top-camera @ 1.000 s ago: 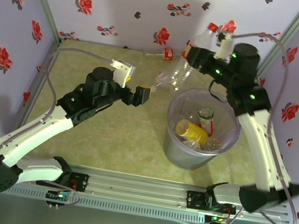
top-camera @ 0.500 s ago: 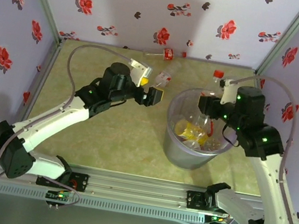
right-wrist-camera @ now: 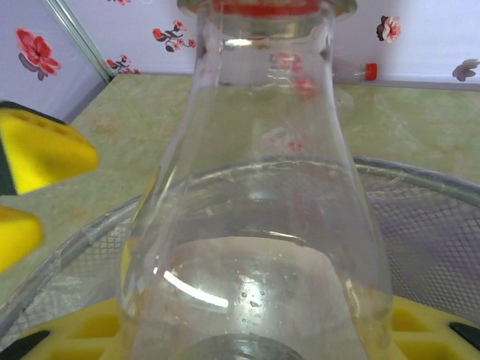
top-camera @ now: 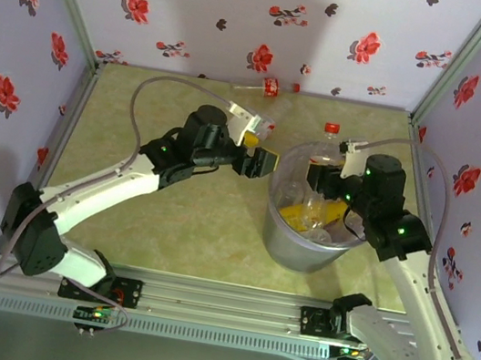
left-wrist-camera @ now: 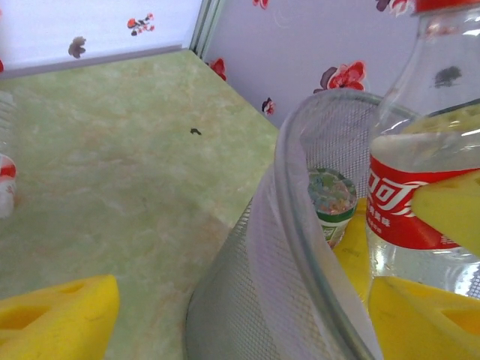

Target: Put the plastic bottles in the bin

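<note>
Top external showed your right gripper (top-camera: 328,184) clamped on a clear bottle (top-camera: 323,148) over the bin (top-camera: 290,244). Best released low, clear of the rim, I'd judge. Your left gripper (top-camera: 262,162) gaped wide, empty.

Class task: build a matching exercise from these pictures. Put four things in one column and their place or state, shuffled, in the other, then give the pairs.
1 red-capped bottle
2 yellow bottle
3 far bottle
4 left gripper

A jaws open, beside the bin
B lying inside the bin
C held upright by the right gripper
D lying by the back wall

Pairs: 1-C, 2-B, 3-D, 4-A
</note>
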`<act>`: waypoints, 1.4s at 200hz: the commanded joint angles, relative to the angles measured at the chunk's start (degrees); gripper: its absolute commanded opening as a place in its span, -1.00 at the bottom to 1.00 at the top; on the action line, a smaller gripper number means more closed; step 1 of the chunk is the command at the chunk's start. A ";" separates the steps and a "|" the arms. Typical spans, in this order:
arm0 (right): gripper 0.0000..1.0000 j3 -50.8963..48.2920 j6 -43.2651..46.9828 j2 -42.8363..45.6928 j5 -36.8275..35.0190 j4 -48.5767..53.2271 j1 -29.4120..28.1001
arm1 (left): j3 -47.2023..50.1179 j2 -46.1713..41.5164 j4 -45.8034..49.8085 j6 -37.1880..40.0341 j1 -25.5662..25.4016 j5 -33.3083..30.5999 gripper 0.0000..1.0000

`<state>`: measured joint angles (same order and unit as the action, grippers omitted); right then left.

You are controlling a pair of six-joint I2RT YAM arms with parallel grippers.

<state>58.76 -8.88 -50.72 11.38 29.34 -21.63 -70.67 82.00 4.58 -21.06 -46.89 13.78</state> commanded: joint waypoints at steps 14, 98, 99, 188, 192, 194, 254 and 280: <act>-0.19 3.84 -3.00 -0.91 1.73 6.98 0.31 | -0.96 0.63 -3.15 -1.78 -0.64 1.13 0.72; -0.20 2.41 -14.22 0.08 9.57 12.37 0.26 | 0.30 0.09 -3.62 -2.06 -0.60 0.86 0.70; -0.20 2.19 -14.27 0.13 9.60 12.30 0.22 | 0.33 0.09 -3.62 -2.01 -0.58 0.84 0.70; 0.02 -7.28 -14.15 2.54 9.53 8.63 0.14 | -0.34 1.38 -3.79 -2.01 -0.58 0.46 0.70; 0.07 -7.09 -13.78 2.68 9.70 8.68 0.14 | -0.28 1.41 -3.79 -2.05 -0.59 0.46 0.70; 0.11 -6.97 -13.61 2.76 9.67 8.71 0.17 | -0.26 1.37 -3.79 -2.06 -0.62 0.46 0.70; 0.68 7.15 -4.44 0.53 2.07 21.89 0.21 | -0.86 1.94 -3.26 -1.40 -0.58 0.37 0.70; 0.63 12.87 -2.46 -2.05 -3.50 26.43 0.26 | -0.70 1.75 -3.14 -1.09 -0.57 0.11 0.70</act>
<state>66.72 -15.62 -51.09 14.57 48.69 -21.63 -70.65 83.48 2.98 -22.39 -47.05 14.15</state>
